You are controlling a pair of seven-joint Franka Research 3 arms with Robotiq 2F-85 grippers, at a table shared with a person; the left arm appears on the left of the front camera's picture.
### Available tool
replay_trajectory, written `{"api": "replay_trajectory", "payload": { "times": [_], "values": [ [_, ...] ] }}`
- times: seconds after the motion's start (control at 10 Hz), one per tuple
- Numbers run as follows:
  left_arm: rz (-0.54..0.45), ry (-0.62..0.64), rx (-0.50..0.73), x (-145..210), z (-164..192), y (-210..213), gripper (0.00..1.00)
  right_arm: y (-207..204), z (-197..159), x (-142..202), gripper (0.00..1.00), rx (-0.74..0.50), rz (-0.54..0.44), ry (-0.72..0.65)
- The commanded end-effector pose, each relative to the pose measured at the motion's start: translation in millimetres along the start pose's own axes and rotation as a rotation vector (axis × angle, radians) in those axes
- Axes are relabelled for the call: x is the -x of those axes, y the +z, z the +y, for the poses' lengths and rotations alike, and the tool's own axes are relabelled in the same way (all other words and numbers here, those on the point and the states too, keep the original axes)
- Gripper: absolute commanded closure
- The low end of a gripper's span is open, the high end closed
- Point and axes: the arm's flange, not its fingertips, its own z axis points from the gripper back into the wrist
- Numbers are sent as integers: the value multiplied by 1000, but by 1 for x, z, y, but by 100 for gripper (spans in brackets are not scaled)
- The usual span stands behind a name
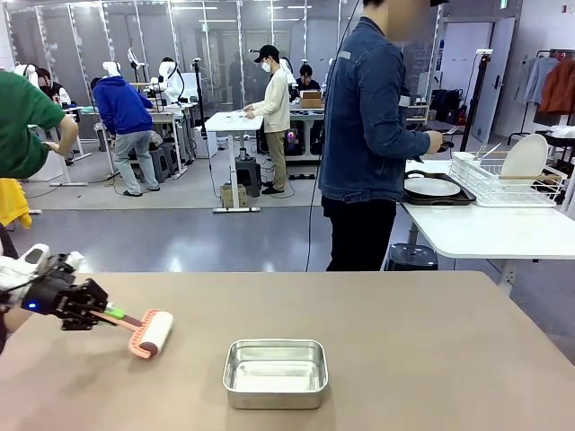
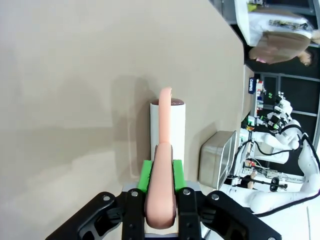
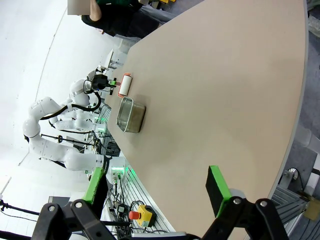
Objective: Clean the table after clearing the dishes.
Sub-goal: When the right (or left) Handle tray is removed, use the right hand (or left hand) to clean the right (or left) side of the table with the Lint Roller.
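Roller [image 2: 167,131] handle end hidden in left end effector [image 2: 161,187], person's [image 1: 368,135] head cut off

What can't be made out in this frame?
- Roller drum's contact with the table: left wrist view, hidden beneath its handle.
- Right end effector: right wrist view, one pad cut off by a dark bracket.
- Top of the person's head: front view, cut off by the frame.

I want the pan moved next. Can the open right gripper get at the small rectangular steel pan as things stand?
Probably yes: the right gripper is open and holds nothing, and only bare beige-brown table lies between it and the small rectangular steel pan.
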Motion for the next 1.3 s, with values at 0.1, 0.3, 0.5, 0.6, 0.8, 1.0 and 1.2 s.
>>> {"api": "replay_trajectory", "payload": {
  "times": [0.1,0.3,0.5,0.6,0.8,1.0,1.2],
  "values": [
    [-27,2,-123,-18,53,58,79,-1,2,0,0,5,-9,-4],
    [-68,36,-188,-24,75,97,79,-1,2,0,0,5,-9,-4],
    [-103,36,-241,-24,76,126,79,-1,2,0,0,5,-9,-4],
    [-102,16,-265,-21,72,135,79,-1,2,0,0,5,-9,-4],
    [-141,-4,-277,-9,50,163,79,-1,2,0,0,5,-9,-4],
    [-198,-70,-245,15,11,190,79,-1,2,0,0,5,-9,-4],
    [-263,-135,-275,45,-27,209,79,-1,2,0,0,5,-9,-4]
  ]
}}
